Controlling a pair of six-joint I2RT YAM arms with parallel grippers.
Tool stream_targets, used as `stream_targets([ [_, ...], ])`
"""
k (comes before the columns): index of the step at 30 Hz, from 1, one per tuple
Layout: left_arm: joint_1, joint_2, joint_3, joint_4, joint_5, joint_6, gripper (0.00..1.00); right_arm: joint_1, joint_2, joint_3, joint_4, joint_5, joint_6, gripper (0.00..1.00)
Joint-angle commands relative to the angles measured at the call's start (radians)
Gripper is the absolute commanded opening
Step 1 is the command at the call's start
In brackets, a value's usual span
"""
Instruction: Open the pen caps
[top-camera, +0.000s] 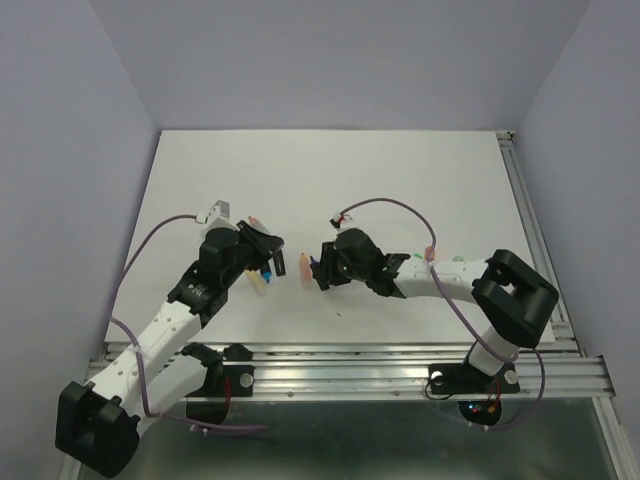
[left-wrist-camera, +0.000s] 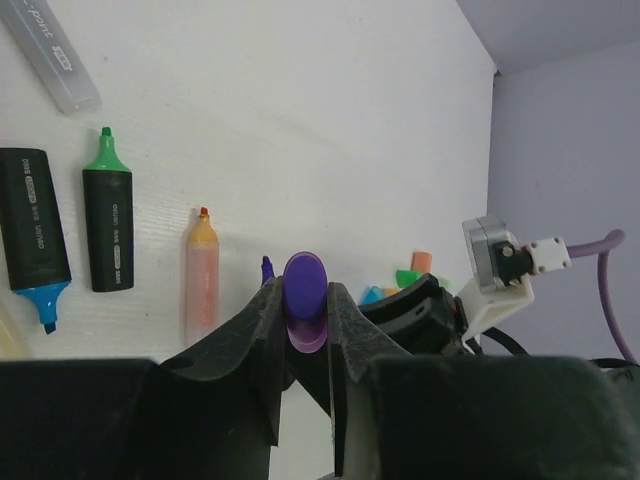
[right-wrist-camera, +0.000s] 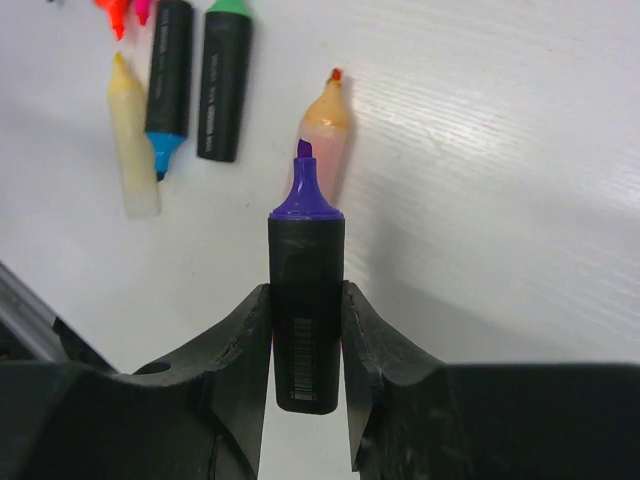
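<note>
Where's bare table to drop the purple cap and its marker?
Free: the far half of the table, full width, between the rear wall and the left fingers and right fingers. Crowded: the loose markers beside the left fingers, and the caps by the right arm.

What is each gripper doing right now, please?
Left gripper: closed on a purple cap.
Right gripper: closed on a black marker with its purple tip bare.
</note>
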Motion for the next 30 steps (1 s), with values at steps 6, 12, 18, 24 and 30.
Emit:
stream_targets([
  [6, -0.004, -0.115, 0.004, -0.082, -0.097, 0.033, 0.00, 0.003, 0.181, 0.170, -0.046, 0.235, 0.059, 0.01],
  [12, -0.004, -0.118, -0.007, -0.080, -0.089, 0.027, 0.00, 0.003, 0.271, 0.237, -0.017, 0.171, 0.047, 0.01],
  [18, -0.004, -0.124, -0.008, -0.080, -0.097, 0.022, 0.00, 0.003, 0.345, 0.291, 0.044, 0.057, 0.076, 0.01],
  [24, -0.004, -0.109, 0.001, -0.077, -0.081, 0.029, 0.00, 0.014, 0.365, 0.344, 0.043, 0.074, 0.111, 0.21],
  [30, -0.004, -0.084, 0.013, -0.077, -0.078, 0.032, 0.00, 0.014, 0.261, 0.337, -0.026, 0.198, 0.117, 0.61],
])
